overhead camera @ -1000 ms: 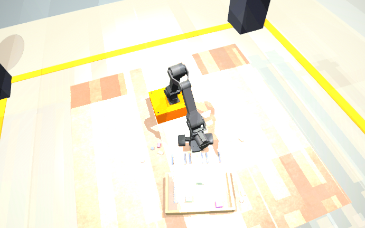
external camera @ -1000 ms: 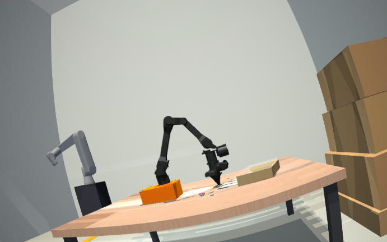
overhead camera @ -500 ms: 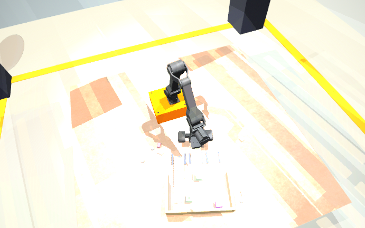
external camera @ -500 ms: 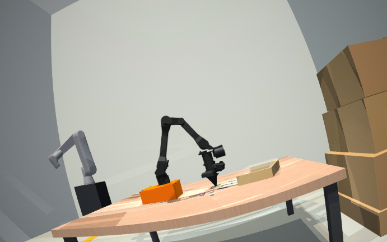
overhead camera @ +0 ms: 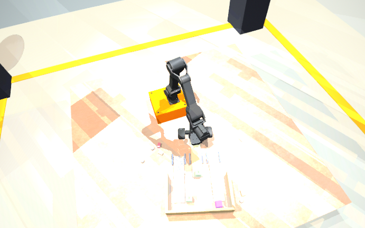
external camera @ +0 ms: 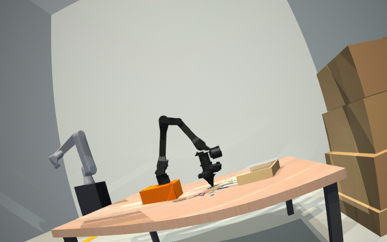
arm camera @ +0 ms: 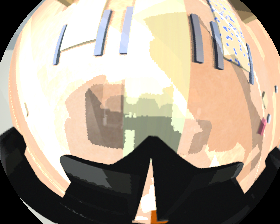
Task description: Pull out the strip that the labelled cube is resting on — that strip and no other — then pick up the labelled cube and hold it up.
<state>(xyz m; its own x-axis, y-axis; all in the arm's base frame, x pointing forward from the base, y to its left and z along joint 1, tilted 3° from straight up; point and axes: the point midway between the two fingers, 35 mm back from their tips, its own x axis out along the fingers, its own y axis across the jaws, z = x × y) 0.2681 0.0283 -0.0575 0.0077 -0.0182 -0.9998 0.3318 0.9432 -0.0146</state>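
My gripper (overhead camera: 195, 142) (external camera: 212, 184) (arm camera: 152, 140) is shut, its tips at the near part of a pale yellow-green strip (arm camera: 171, 60). The strip's near end is held between the fingers. A white strip (arm camera: 83, 22) and a blue-speckled strip (arm camera: 230, 32) lie to either side of it. In the top view, one pale green cube (overhead camera: 197, 173) sits near the walled frame's open side. Another pale green cube (overhead camera: 188, 199) and a magenta cube (overhead camera: 218, 203) are deeper inside. Glare washes out the labels and most strip edges, so I cannot tell which cube is labelled or what it rests on.
A low wooden frame (overhead camera: 200, 211) (external camera: 253, 176) stands around the cubes. Several thin blue-grey rails (overhead camera: 172, 159) (arm camera: 196, 38) stand between it and my gripper. A small red block (overhead camera: 158, 145) (arm camera: 262, 126) lies off to the side with pale bits. The orange base (overhead camera: 170, 115) (external camera: 158, 194) carries the arm.
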